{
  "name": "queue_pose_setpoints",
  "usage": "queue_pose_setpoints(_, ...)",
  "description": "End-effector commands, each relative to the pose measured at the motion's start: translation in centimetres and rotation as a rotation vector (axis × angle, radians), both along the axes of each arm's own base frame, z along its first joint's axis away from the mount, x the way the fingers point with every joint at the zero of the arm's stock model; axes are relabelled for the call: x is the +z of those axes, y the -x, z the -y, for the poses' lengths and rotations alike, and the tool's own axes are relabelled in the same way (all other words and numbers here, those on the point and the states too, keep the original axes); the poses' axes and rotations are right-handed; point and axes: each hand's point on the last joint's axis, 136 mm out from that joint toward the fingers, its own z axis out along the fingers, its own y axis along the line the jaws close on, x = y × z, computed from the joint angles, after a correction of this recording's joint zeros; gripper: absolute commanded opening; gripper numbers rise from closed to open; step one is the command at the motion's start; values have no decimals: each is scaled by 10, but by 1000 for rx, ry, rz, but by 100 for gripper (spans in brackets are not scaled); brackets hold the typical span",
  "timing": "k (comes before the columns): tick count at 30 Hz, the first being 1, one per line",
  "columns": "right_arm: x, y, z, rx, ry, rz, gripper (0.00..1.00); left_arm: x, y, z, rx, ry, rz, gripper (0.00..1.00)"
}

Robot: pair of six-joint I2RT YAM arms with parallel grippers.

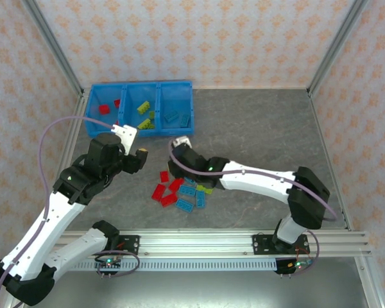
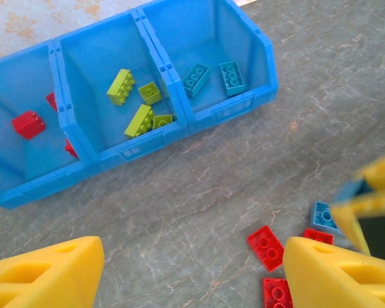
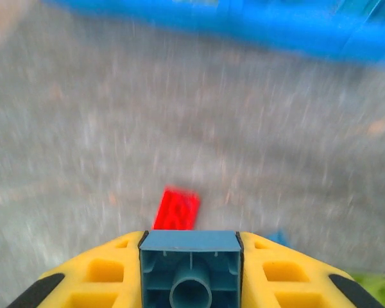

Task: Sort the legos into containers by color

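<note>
Loose legos lie mid-table: red ones (image 1: 159,190), light blue ones (image 1: 185,205) and lime green ones (image 1: 207,189). The blue bin (image 1: 106,135) at the back left has three containers, holding red (image 2: 28,124), green (image 2: 120,86) and blue (image 2: 196,79) legos. My right gripper (image 3: 190,285) is shut on a blue lego (image 3: 190,241), well above the table, with a red lego (image 3: 177,210) ahead of it. My left gripper (image 2: 192,276) hangs open over bare table between the bin and the pile. Its right finger (image 2: 333,273) is beside two red legos (image 2: 266,247).
The right arm (image 1: 256,179) stretches across the table from the right, over the pile's far side. Patterned walls and metal posts (image 1: 54,48) close in the table. A rail (image 1: 244,244) runs along the near edge.
</note>
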Motion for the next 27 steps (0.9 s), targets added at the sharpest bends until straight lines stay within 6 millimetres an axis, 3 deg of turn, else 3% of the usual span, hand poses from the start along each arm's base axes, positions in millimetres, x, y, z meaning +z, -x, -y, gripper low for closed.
queue_pose_setpoints(1, 31, -66, 15, -170, -23, 198, 27, -3, -3, 10, -54, 12, 7, 76)
queue_pose_setpoints(8, 20, -164, -1, -234, 93, 269, 26, -16, -11, 2, -6, -56, -50, 78)
queue_pose_setpoints(12, 8, -205, -9, -249, 169, 262, 28, -14, -11, -1, 6, -63, -38, 79)
queue_pose_setpoints(14, 0, -216, -16, -219, 207, 224, 36, -15, -11, -2, 11, -70, -39, 80)
queue_pose_setpoints(18, 11, -216, -25, -181, 224, 176, 61, -15, -11, -3, 14, -75, -37, 80)
queue_pose_setpoints(23, 60, -189, -11, -164, 150, 151, 63, -21, -14, -2, 16, -81, -57, 80)
queue_pose_setpoints(27, 92, -138, 11, -83, 81, 84, 65, -27, -17, 0, 19, -84, -79, 81)
